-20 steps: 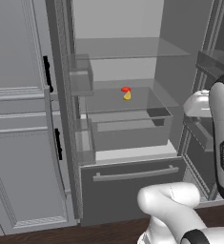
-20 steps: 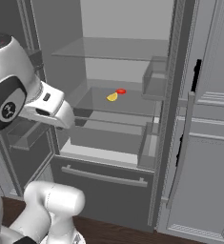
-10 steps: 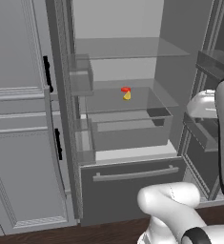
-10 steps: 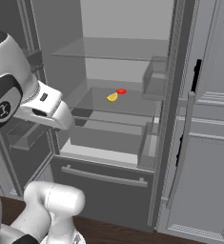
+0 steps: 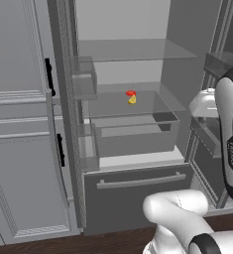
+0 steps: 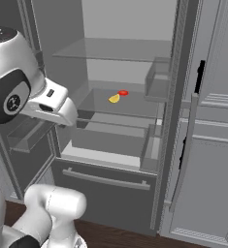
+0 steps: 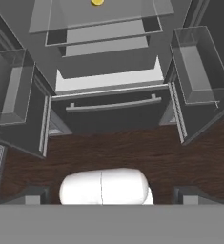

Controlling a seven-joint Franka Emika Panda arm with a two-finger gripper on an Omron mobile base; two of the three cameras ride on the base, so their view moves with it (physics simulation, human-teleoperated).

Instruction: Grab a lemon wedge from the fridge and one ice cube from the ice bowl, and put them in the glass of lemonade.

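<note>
Your white arm is raised, hand tilted down before the tall dark grey open fridge (image 5: 138,183); fingers (image 7: 31,194) spread, empty. Tiny bright yellow lemon wedge (image 6: 114,99) sits far beyond them on a clear glass shelf (image 6: 135,104).

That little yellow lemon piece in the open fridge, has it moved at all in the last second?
No. The lemon wedge lies in the same spot on the glass shelf, right beside the small red thing, as before.

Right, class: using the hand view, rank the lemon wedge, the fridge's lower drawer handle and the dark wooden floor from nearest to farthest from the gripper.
1. Dark wooden floor, just beyond the gripper at the bottom of the view.
2. Lower drawer handle, mid-view, across the fridge front.
3. Lemon wedge, at the top edge, back on the glass shelf.
</note>
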